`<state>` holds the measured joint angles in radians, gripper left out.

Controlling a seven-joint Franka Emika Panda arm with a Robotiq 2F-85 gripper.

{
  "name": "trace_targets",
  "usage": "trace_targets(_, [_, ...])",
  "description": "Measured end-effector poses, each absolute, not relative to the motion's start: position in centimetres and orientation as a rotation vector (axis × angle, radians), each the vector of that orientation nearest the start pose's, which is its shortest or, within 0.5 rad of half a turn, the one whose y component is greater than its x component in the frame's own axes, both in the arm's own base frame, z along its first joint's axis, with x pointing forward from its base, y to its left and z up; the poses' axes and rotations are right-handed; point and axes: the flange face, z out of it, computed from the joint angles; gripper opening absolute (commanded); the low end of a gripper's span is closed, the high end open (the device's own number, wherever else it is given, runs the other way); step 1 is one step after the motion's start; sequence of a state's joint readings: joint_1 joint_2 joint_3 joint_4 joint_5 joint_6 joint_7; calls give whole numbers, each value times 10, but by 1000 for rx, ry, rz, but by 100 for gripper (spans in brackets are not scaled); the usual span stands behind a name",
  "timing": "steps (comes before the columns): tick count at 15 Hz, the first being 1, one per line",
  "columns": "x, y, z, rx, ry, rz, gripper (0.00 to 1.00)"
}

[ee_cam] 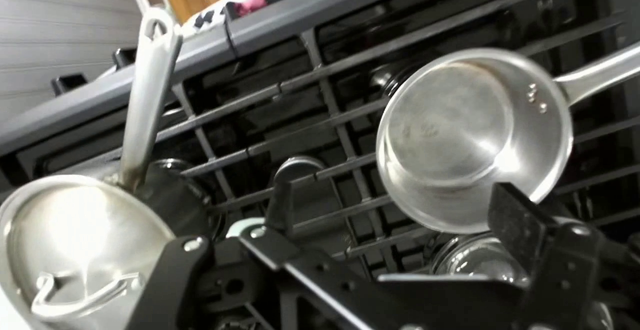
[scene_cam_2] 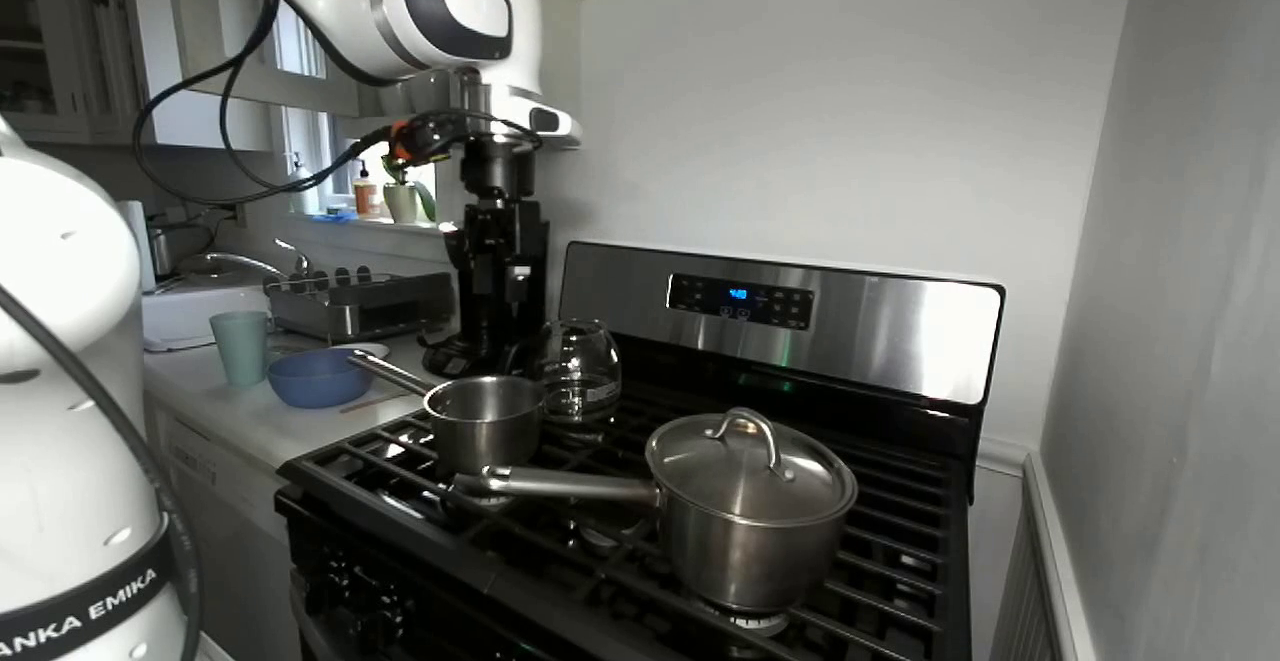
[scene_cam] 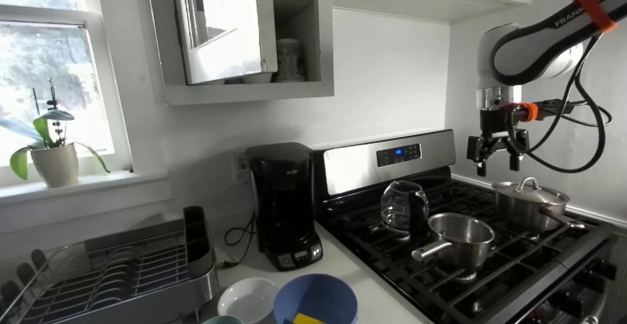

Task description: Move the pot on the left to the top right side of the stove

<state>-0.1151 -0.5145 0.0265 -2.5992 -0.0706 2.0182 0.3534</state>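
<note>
The pot, a small open steel saucepan, stands upright on the stove's front left grate in both exterior views [scene_cam: 463, 245] [scene_cam_2: 485, 441]. The wrist view shows its empty inside [ee_cam: 450, 125], with the handle pointing to the right edge. The stove has black grates and a steel back panel [scene_cam: 350, 169] [scene_cam_2: 880, 341]. My gripper [scene_cam: 498, 166] hangs in the air above the grates, apart from the pot. It also shows in an exterior view [scene_cam_2: 498, 286]. In the wrist view its fingers [ee_cam: 395, 207] are spread wide with nothing between them; one finger overlaps the pot's rim in the picture.
A lidded steel pot [scene_cam: 526, 211] [scene_cam_2: 750, 551] stands on the right side of the stove, its handle [ee_cam: 150, 90] pointing to the front. A glass carafe [scene_cam: 399, 211] [scene_cam_2: 578, 371] stands behind the saucepan. A coffee maker [scene_cam: 281, 206] and a blue bowl [scene_cam: 318, 294] are on the counter.
</note>
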Motion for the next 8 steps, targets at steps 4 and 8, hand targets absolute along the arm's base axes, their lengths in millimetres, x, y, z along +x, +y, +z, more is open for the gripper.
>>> trace_targets(4, [353, 2, 435, -2956, 812, 131, 100])
trace_targets(8, [346, 15, 442, -2920, 818, 79, 100])
